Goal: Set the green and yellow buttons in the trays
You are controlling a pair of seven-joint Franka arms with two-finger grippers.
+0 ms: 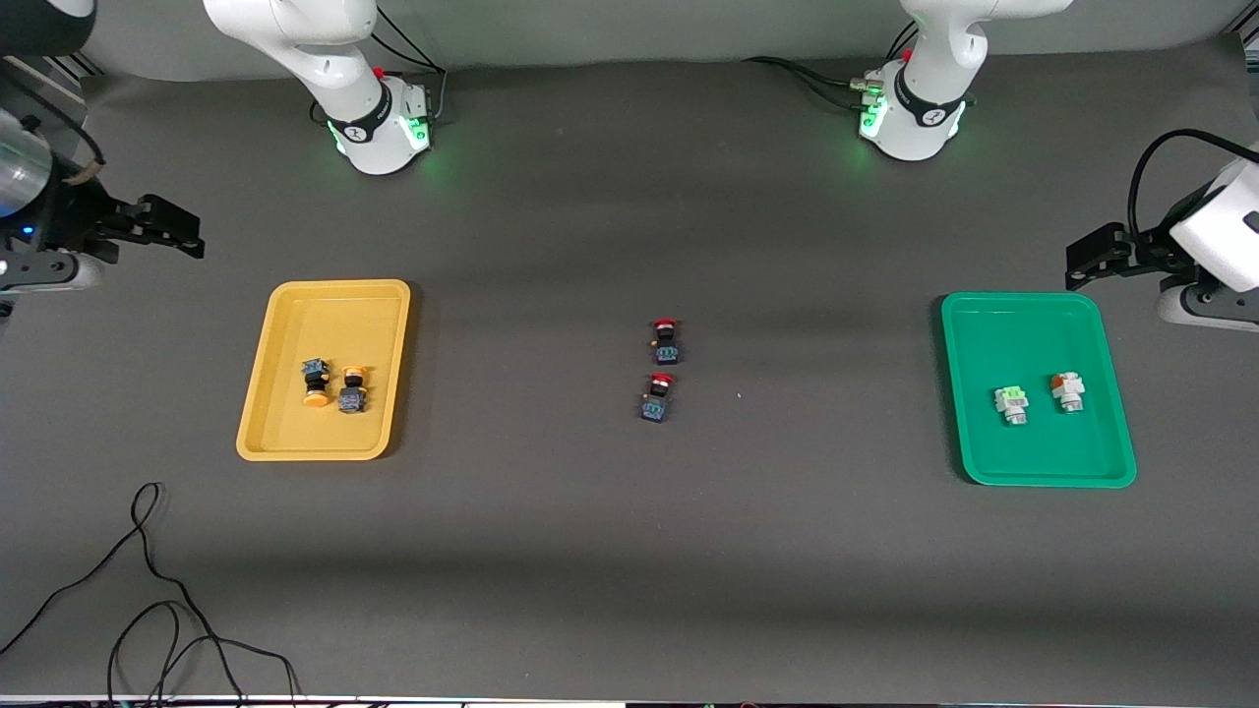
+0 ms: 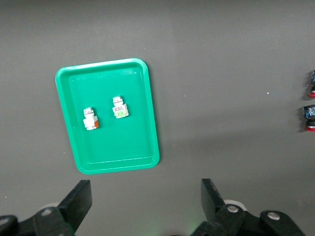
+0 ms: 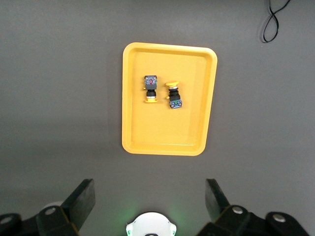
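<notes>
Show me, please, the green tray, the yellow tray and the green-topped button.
green tray (image 1: 1033, 334), front view, bare floor.
yellow tray (image 1: 339, 315), front view, bare floor.
green-topped button (image 2: 119, 108), left wrist view, its body.

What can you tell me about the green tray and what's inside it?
The green tray is a shallow rectangle, plastic by its look, with rounded corners and a raised rim. It lies flat on the dark table at the left arm's end. Two white-bodied buttons lie in it side by side, apart from each other: one green-topped, one orange-marked. The left gripper hangs open above the table beside the tray, touching nothing.
</notes>
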